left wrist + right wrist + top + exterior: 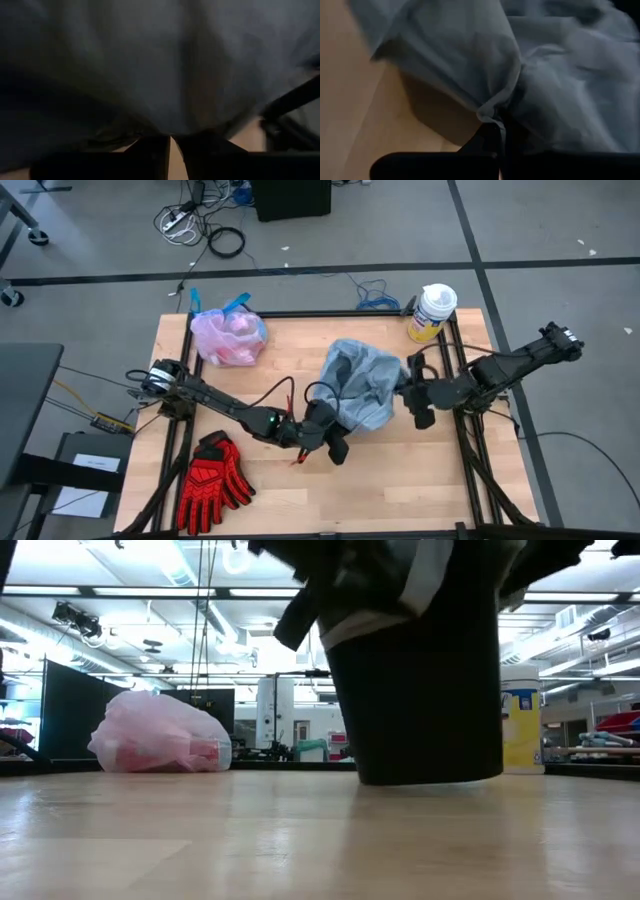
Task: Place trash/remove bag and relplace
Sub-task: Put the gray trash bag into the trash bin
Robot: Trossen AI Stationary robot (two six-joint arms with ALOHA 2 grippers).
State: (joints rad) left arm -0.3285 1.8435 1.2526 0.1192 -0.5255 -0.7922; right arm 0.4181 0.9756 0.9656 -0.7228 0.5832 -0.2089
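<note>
1. High view: the grey-blue liner (pixel 358 385) lies draped over the bin at mid-table, between the two arms.
2. Left gripper (pixel 322 412) sits at the liner's left edge; its wrist view shows the fingers (pixel 150 150) nearly pressed together, pinching a fold of the liner (pixel 165 65).
3. Right gripper (pixel 408 385) is at the liner's right edge; in its wrist view the fingers are pressed together on a gathered pleat of the liner (pixel 495 112).
4. Low view: the dark bin (pixel 420 690) stands upright on the table (pixel 200 840), liner folded over its rim.
5. Pink bag (pixel 229 336) sits tied at the table's far left (red item visible inside), well apart from the bin.
6. Yellow tub (pixel 431 313) stands at the far right corner; red gloves (pixel 213 478) lie near the left front edge.
</note>
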